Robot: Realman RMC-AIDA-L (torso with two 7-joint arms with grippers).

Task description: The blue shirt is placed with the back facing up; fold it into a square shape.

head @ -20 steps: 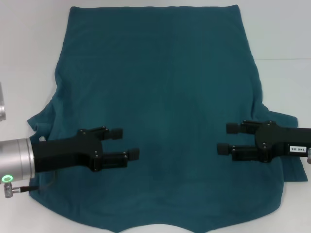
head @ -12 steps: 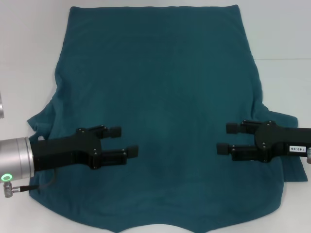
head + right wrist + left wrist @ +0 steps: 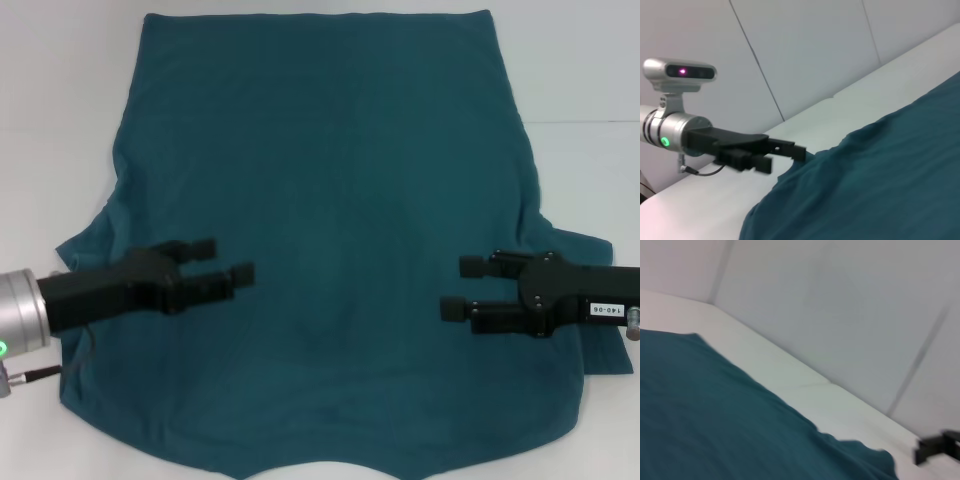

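White worktop (image 3: 590, 60) and pale panelled walls (image 3: 805, 55), the walls seen only by the wrist cameras, surround the blue shirt (image 3: 330, 200), which is spread flat, plain side up, long axis running away from the robot. The left gripper (image 3: 228, 261) and right gripper (image 3: 457, 287) are held over its near half, jaws spread and empty.

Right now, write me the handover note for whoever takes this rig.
Left tool: open, empty, over the blue shirt near its left sleeve.
Right tool: open, empty, over the shirt's right side near the right sleeve.
Shirt: spread flat on the white table, plain side up, both sleeves out; hem at the far edge.
Done: nothing folded yet.
Left: all folds, probably sleeves and sides inward first, then lengthwise into a square.
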